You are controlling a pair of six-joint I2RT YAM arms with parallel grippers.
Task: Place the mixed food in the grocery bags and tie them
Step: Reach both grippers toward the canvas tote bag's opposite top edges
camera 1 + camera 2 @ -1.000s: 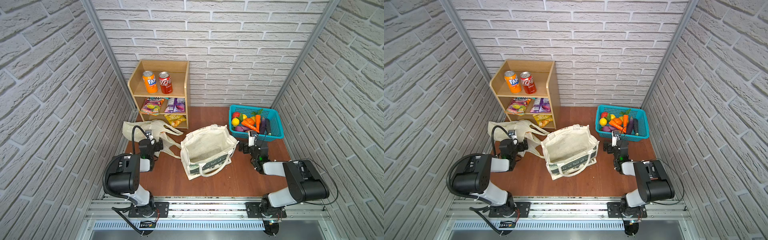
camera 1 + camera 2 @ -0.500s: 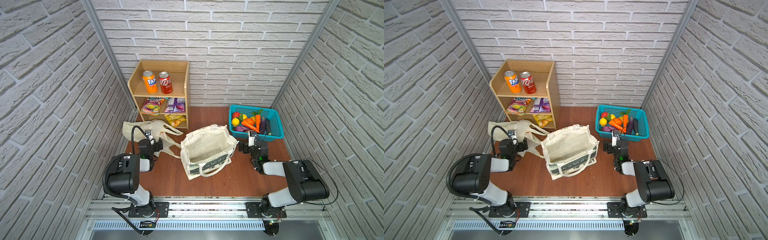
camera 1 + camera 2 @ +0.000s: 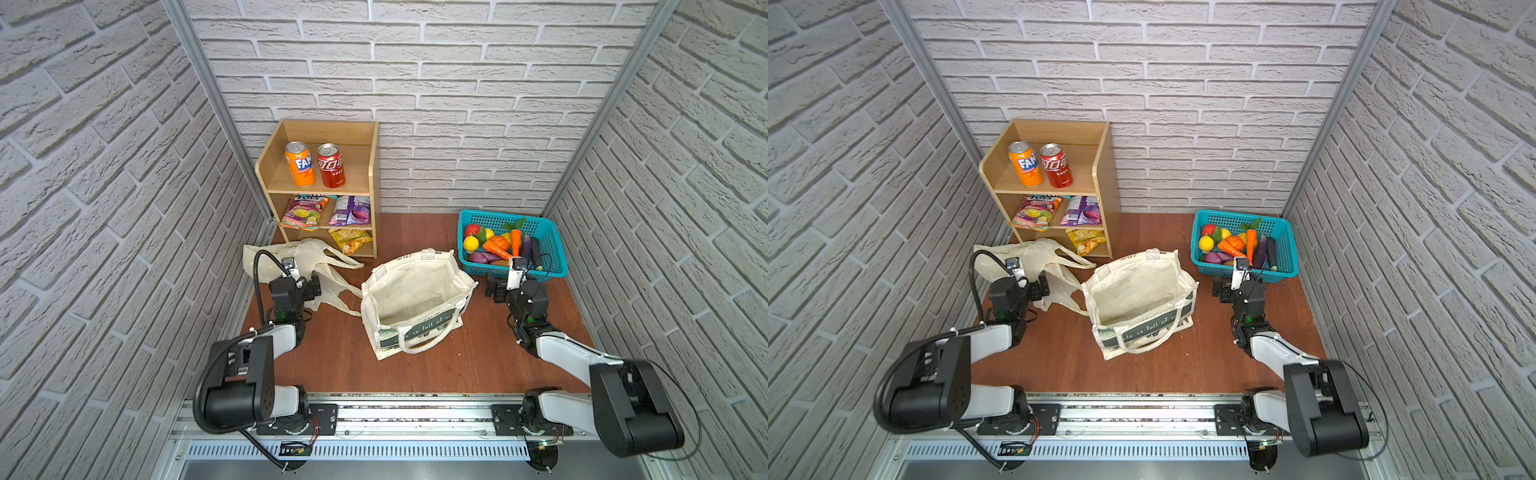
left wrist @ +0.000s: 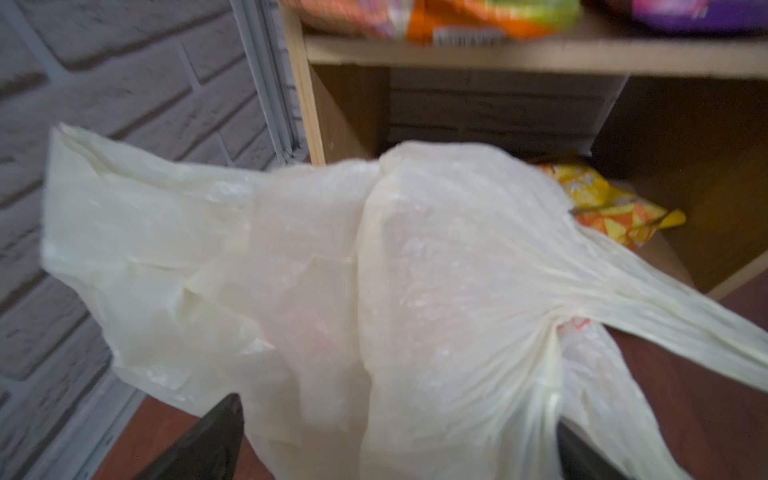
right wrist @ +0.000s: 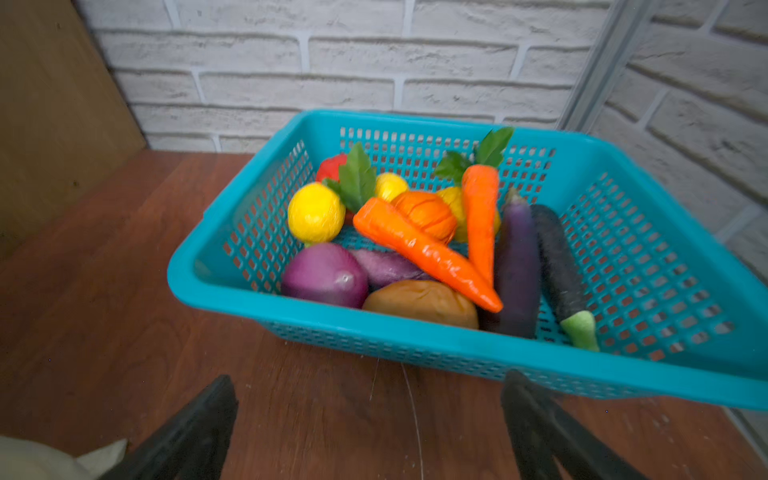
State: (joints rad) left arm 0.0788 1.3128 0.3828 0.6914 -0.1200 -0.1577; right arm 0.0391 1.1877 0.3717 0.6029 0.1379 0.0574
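The orange soda can stands on the shelf's top level, and the purple snack packet lies on the level below. Two orange carrots lie in the turquoise basket. The cream canvas tote stands open mid-floor, with nothing in it that shows. The pale plastic bag lies crumpled before the shelf. My left gripper is open, and the plastic bag spreads between its fingers. My right gripper is open over bare floor just short of the basket.
The wooden shelf also holds a red cola can, a pink-green packet and a yellow packet. The basket holds lemons, aubergines, an onion and other toy produce. Brick walls close in three sides.
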